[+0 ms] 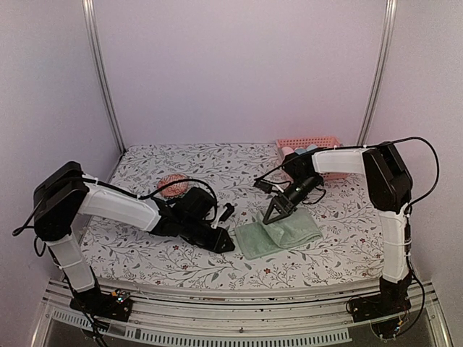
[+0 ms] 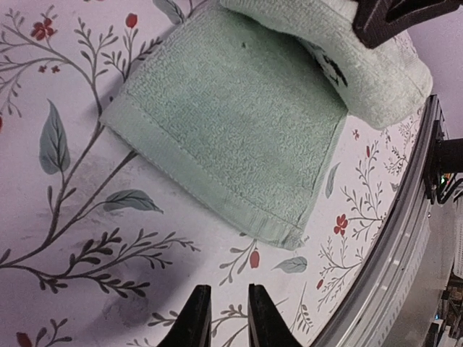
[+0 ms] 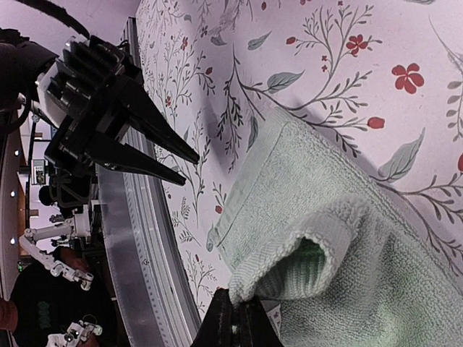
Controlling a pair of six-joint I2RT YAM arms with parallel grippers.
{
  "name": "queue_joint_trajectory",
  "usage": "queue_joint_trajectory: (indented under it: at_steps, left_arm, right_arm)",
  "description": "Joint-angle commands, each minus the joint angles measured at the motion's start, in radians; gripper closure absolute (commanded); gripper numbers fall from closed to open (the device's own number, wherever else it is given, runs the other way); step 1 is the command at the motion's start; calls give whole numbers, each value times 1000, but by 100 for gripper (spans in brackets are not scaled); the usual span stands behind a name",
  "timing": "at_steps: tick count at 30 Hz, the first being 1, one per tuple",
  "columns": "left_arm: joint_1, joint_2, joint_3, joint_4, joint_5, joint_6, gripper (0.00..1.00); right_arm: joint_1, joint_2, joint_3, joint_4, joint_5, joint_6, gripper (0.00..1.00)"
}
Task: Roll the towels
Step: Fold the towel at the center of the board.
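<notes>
The pale sage green towel (image 1: 286, 235) lies on the flowered table cover, its far part folded over into a loose roll (image 2: 362, 79) with a dark print on it. My right gripper (image 3: 236, 295) is shut on the folded edge of this towel (image 3: 311, 188) and holds it a little off the flat layer (image 2: 231, 116). My left gripper (image 2: 228, 289) hovers just off the towel's near left corner, slightly open with nothing between its fingers; it also shows in the right wrist view (image 3: 189, 170). A bit of light blue cloth (image 1: 309, 149) shows in the pink basket.
The pink plastic basket (image 1: 307, 142) stands at the back right. A round pinkish bowl-like thing (image 1: 172, 184) sits behind the left arm. The metal front rail (image 2: 405, 238) runs close beside the towel's near edge.
</notes>
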Motion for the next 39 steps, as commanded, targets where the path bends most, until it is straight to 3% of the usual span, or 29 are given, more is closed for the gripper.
queue_joint_trajectory:
  at_steps: [1, 25, 28, 29, 31, 39]
  left_arm:
    - [-13, 33, 19, 43, 5, -4, 79]
    - [-9, 133, 81, 67, 25, 12, 81]
    - [-9, 123, 70, 71, 9, 9, 82]
    - [-8, 111, 62, 75, 5, 8, 82]
    - [-7, 92, 49, 77, -9, 4, 82]
    - [-4, 12, 15, 44, -76, -6, 77]
  right_arm:
    - [16, 45, 48, -18, -64, 4, 95]
    - [81, 67, 102, -30, -108, 8, 91]
    - [95, 73, 115, -37, -108, 10, 83]
    - [96, 76, 121, -45, -110, 5, 72]
    - [96, 73, 140, -73, -102, -13, 65]
    - [37, -83, 129, -90, -4, -65, 62]
